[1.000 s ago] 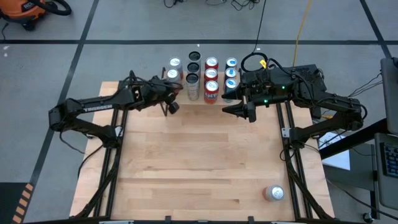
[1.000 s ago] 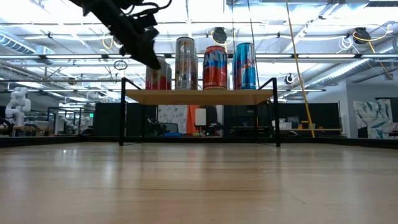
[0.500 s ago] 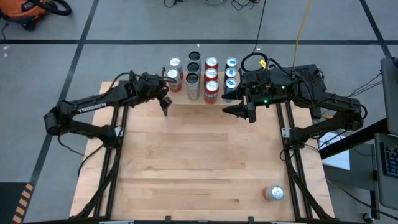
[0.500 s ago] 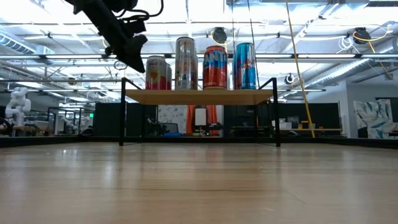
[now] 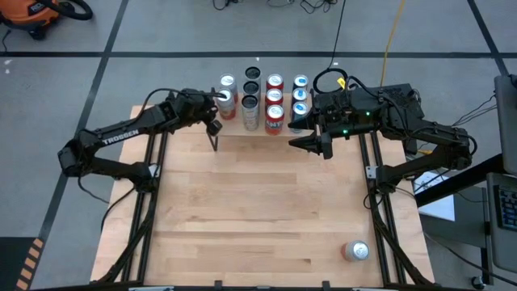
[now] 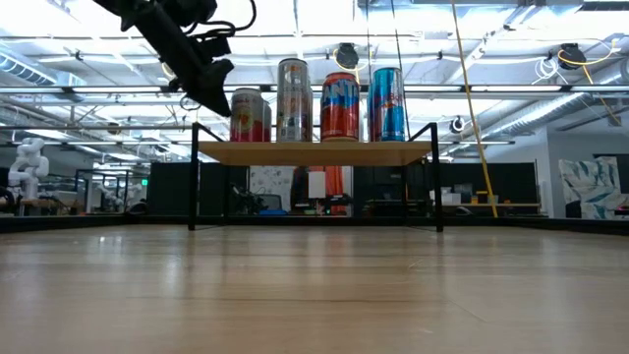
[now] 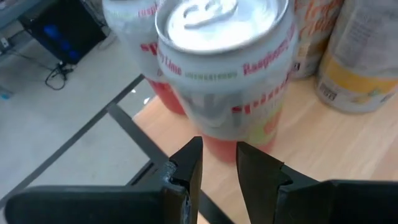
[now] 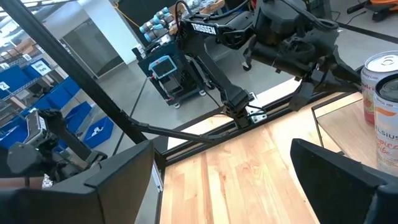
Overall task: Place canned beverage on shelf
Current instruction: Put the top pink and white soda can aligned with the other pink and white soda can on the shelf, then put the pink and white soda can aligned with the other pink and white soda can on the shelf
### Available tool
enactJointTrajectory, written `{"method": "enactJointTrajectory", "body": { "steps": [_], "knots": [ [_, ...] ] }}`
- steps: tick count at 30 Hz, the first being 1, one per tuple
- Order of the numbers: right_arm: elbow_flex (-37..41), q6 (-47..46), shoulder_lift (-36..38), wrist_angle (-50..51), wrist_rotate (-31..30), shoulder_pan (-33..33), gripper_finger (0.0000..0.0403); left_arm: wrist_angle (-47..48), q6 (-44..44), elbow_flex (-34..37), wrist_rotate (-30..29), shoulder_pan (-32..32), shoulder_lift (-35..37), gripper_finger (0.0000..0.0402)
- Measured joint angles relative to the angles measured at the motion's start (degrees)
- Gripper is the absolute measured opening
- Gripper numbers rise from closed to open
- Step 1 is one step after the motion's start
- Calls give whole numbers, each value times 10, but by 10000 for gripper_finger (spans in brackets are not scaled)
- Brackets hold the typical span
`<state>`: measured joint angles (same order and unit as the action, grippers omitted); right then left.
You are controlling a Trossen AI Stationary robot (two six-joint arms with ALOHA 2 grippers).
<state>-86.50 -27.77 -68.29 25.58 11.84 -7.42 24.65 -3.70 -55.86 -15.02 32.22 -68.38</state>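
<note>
The shelf [image 5: 239, 132] [image 6: 314, 152] stands at the table's far edge with several upright cans on its top board. At its left front corner stands a red-and-white can [image 5: 224, 102] [image 6: 246, 115] [image 7: 224, 74]. My left gripper [image 5: 215, 124] [image 6: 218, 96] [image 7: 217, 155] hovers just left of and in front of that can, slanting down, with only a narrow gap between its fingers and nothing in it. My right gripper [image 5: 321, 148] [image 8: 224, 180] hangs wide open in front of the shelf's right end, holding nothing. Another canned beverage [image 5: 355, 251] stands upright near the table's near right corner. My left gripper points its fingertips [image 7: 193, 152] at the lower wall [image 7: 217, 140] of the red-and-white can; whether they touch it, I cannot tell. The can stands upright on the shelf board.
The wide wooden tabletop [image 5: 258, 210] stretches between the shelf and the near edge. Black frame rails [image 5: 149, 210] run along both sides of the table. A second can of the same kind [image 7: 134, 37] stands behind the front left one.
My left gripper has swung toward the table's left edge along the shelf's front, from before the cans to the shelf's left front corner. Its finger gap looks the same. The cans stand as before.
</note>
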Motion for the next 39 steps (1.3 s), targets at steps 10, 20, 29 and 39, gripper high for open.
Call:
{"method": "enactJointTrajectory", "body": {
  "steps": [10, 20, 29, 39],
  "knots": [
    [0, 0, 0, 0, 0, 0, 357, -15, 1, 0, 14, 0, -9, 99],
    [0, 0, 0, 0, 0, 0, 357, -32, 2, 0, 15, 0, -14, 99],
    [0, -20, 9, 46, 30, 0, 357, 42, 22, -30, -13, -27, 19, 99],
    [0, -31, 60, 262, 64, 43, 357, 215, 127, -144, -31, -162, 55, 99]
  ]
}}
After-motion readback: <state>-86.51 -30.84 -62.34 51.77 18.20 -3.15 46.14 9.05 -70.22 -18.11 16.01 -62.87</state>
